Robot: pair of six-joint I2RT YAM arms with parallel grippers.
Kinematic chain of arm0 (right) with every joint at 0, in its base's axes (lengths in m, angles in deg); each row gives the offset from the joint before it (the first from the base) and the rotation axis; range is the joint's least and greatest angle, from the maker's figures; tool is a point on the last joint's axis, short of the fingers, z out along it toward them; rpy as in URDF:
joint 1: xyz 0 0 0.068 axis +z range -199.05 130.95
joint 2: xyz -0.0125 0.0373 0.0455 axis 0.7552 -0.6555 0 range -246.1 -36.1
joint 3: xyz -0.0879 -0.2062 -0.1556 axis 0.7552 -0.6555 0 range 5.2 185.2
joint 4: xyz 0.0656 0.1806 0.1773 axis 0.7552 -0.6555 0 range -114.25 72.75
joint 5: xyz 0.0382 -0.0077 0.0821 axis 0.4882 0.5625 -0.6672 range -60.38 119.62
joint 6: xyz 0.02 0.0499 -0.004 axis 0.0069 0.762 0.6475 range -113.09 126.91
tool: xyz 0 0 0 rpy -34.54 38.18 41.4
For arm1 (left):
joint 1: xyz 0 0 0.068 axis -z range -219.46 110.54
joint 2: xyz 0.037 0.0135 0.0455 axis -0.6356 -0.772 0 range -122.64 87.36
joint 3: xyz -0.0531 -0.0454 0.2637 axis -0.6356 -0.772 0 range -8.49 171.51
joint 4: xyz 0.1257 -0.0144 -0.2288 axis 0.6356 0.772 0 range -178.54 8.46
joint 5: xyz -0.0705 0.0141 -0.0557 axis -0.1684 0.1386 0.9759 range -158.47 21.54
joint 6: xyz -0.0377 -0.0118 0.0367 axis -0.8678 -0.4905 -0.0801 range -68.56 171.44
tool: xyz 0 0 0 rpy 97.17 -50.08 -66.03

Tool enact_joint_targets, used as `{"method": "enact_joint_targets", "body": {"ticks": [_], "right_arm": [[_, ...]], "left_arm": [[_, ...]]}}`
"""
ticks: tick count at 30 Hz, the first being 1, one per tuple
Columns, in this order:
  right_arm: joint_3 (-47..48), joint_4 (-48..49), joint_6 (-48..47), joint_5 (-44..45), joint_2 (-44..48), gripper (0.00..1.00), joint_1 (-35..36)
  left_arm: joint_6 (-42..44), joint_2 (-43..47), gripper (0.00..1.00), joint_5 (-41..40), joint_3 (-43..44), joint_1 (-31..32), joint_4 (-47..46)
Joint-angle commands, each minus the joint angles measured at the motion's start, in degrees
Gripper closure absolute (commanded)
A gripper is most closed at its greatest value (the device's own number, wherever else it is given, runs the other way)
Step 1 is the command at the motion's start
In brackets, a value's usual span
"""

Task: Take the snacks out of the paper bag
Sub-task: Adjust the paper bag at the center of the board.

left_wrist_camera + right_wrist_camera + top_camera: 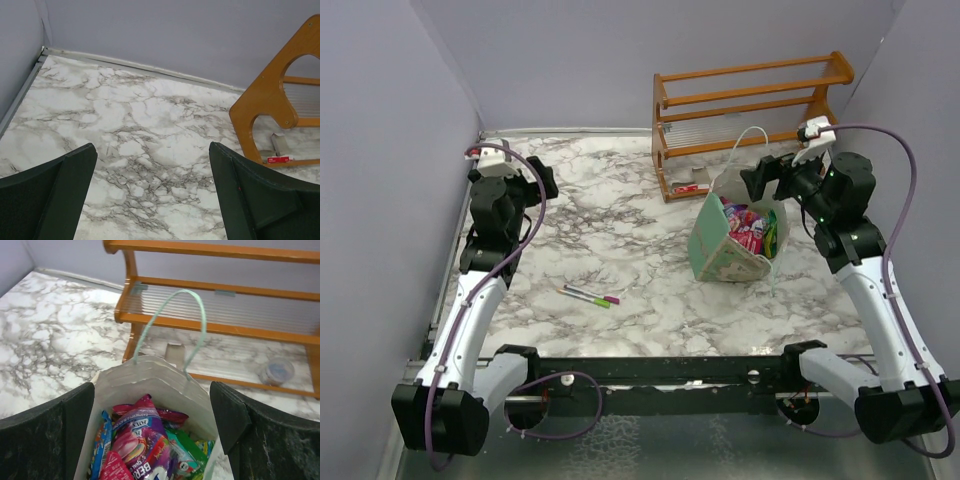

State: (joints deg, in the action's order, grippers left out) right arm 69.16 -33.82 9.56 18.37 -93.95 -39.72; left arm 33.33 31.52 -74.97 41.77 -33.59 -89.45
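Snacks [142,440] packed in open paper bag [725,258] on right side, likely light, soft, slippery; right gripper [768,178] wide just above, left gripper [542,181] wide, empty; best pinch top packet's edge.

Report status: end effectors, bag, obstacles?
Left end effector open, over table. Right end effector open, at paper bag mouth. Snacks inside. Cord handle arches across opening.

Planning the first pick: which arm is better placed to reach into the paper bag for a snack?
Right. The right gripper, open, hovers at the mouth of the paper bag, with the snacks just ahead; the left gripper, open, faces bare table, far from the bag.
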Motion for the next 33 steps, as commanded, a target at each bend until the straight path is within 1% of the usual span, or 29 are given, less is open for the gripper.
{"method": "enact_joint_targets", "body": {"ticks": [1, 5, 8, 9, 12, 15, 18, 19, 21, 23, 24, 26, 28, 30, 32, 33], "right_arm": [[0.4, 4.6, -5.7, -10.4, -1.8, 0.01, -0.6], [3.5, 2.6, -12.4, -7.5, -6.7, 0.01, -0.3], [9.0, -0.8, -12.5, -4.7, -11.4, 0.0, -0.3], [10.5, -2.0, -12.5, -5.2, -12.7, 0.02, -0.3], [14.1, -3.8, -12.8, -5.0, -15.5, 0.1, -0.4], [17.1, -5.1, -14.5, -1.0, -17.4, 0.23, -0.4], [20.7, -8.0, -18.3, 1.8, -20.0, 0.28, -0.3], [21.7, -8.6, -19.8, 2.2, -20.9, 0.31, -0.3], [22.9, -8.9, -22.6, 1.3, -22.1, 0.37, -0.4], [23.9, -9.4, -24.7, -1.9, -23.1, 0.43, -0.4], [24.7, -9.9, -25.2, -3.6, -23.7, 0.44, -0.4], [26.5, -11.3, -24.0, -6.3, -24.9, 0.47, -0.4], [27.3, -12.3, -23.1, -8.4, -25.7, 0.54, -0.4], [26.9, -12.4, -22.9, -7.1, -25.8, 0.56, -0.3], [26.2, -12.3, -23.4, -4.7, -25.7, 0.63, -0.3], [25.8, -12.1, -23.6, -3.1, -25.5, 0.65, -0.2]], "left_arm": [[-0.9, 0.3, 0.02, -1.8, -0.9, -0.4, -7.0], [-1.4, 0.3, 0.02, -1.6, -1.4, -0.4, -8.9], [-1.4, 0.4, 0.02, -2.2, -1.5, -0.2, -9.8], [-1.2, 0.4, 0.02, -2.5, -1.5, -0.1, -10.0], [-1.2, 0.4, 0.02, -3.0, -1.5, 0.0, -10.3], [-1.4, 0.2, 0.02, -2.9, -1.5, 0.0, -10.5], [-1.6, -0.1, 0.02, -2.3, -1.3, -0.1, -10.8], [-1.7, -0.1, 0.02, -2.0, -1.3, -0.1, -10.8], [-1.8, -0.2, 0.02, -1.4, -1.3, -0.1, -11.1], [-1.9, -0.4, 0.02, -1.1, -1.4, 0.0, -11.3], [-1.8, -0.6, 0.02, -1.1, -1.4, 0.0, -11.4], [-1.7, -0.8, 0.02, -1.1, -1.2, -0.1, -11.1], [-1.6, -0.8, 0.02, -1.1, -1.0, 0.0, -11.0], [-1.6, -0.8, 0.02, -1.1, -1.0, 0.0, -10.9], [-1.6, -0.7, 0.02, -1.0, -1.1, 0.0, -10.9], [-1.6, -0.8, 0.02, -1.0, -1.1, -0.1, -11.0]]}}
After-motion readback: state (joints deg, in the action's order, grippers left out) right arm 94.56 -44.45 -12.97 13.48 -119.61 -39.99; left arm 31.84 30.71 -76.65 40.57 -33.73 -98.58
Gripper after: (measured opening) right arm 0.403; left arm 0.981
